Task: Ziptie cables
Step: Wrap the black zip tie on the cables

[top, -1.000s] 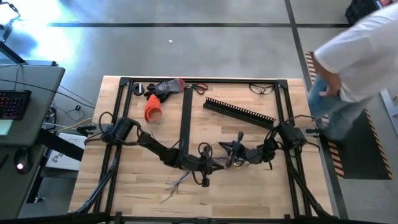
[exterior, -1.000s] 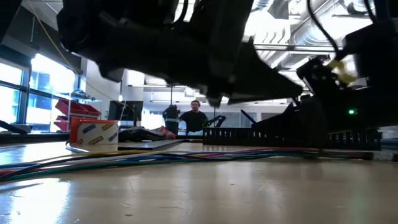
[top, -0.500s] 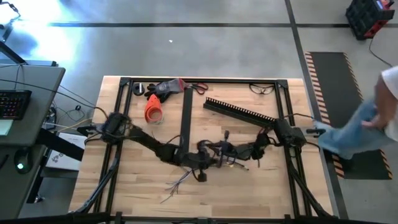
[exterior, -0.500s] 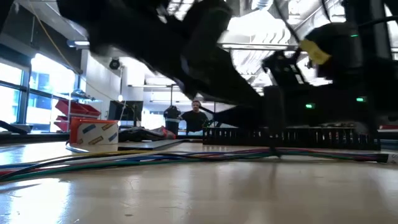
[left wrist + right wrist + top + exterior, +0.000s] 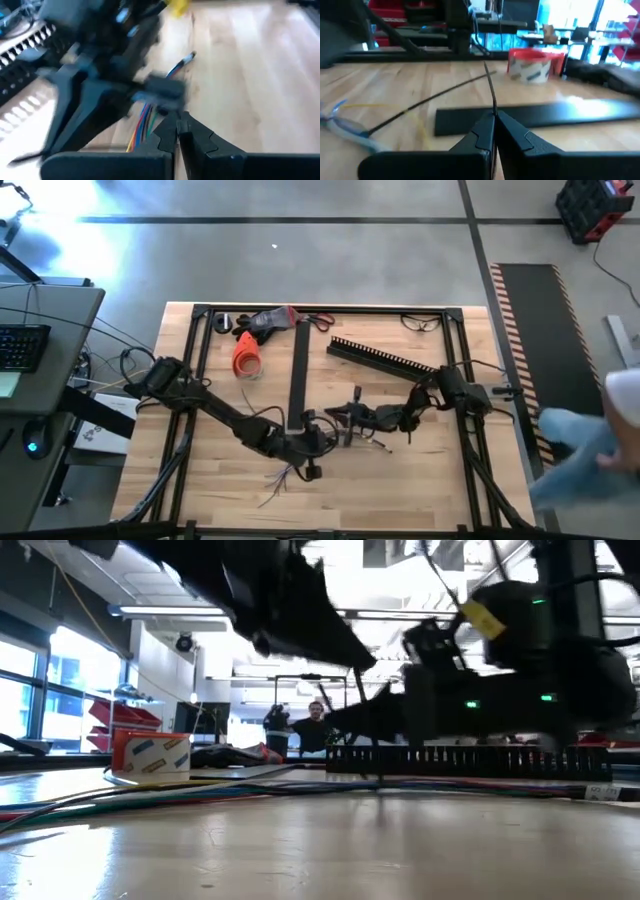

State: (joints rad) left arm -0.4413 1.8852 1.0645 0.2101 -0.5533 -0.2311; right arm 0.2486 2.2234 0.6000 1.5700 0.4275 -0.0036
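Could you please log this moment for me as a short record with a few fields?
left gripper: shut, over the cables, mid-table
right gripper: shut on a thin black ziptie, mid-table
cables: loose on the wood, ends splayed
slotted channel: right rear of table
flat black strip: centre
tape roll: left rear

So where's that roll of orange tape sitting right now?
In the high view the roll of orange tape lies toward the table's far left, just left of the flat black strip, with hand tools beside it at the far edge.
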